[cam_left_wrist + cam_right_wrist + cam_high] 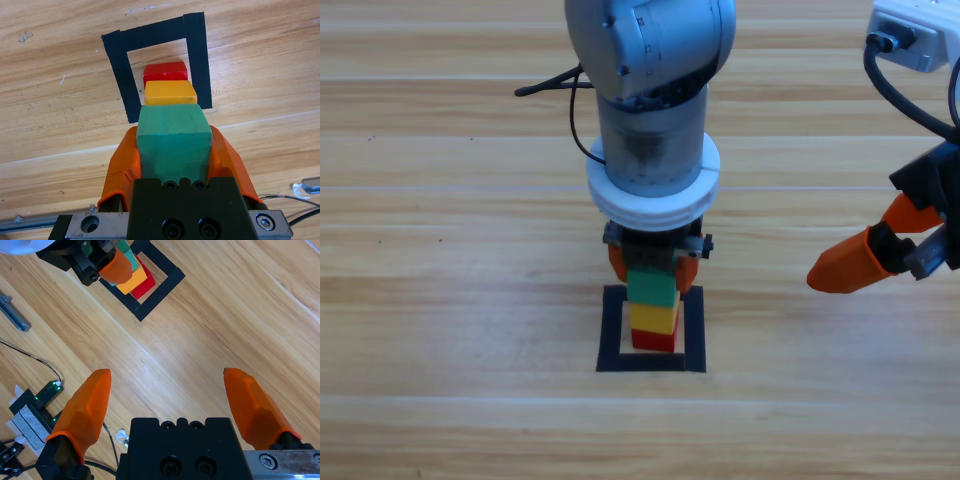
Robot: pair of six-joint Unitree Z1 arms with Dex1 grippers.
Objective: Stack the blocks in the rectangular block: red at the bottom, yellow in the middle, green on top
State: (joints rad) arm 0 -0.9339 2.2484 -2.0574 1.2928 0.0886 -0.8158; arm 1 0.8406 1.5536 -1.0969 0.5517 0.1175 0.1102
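Pale wooden table (440, 300) fills the whole scene, planks running side to side. Down the middle comes the left arm, its big grey body hanging straight over the work. At the right edge waits the right gripper (167, 390), orange jaws spread wide apart with nothing between them, well clear of the action.

Now to the flat square outline of black tape (611, 330): bare wood shows inside it, and a three-cube tower stands there. The small plain red cube (654, 341) sits on the wood at the bottom, the small plain yellow cube (654, 318) rests on it, and the small plain teal-green cube (651, 285) tops the pile. The left gripper (174, 150) has its orange jaws pressed against both sides of that green cube, clamped on it at the top of the stack.
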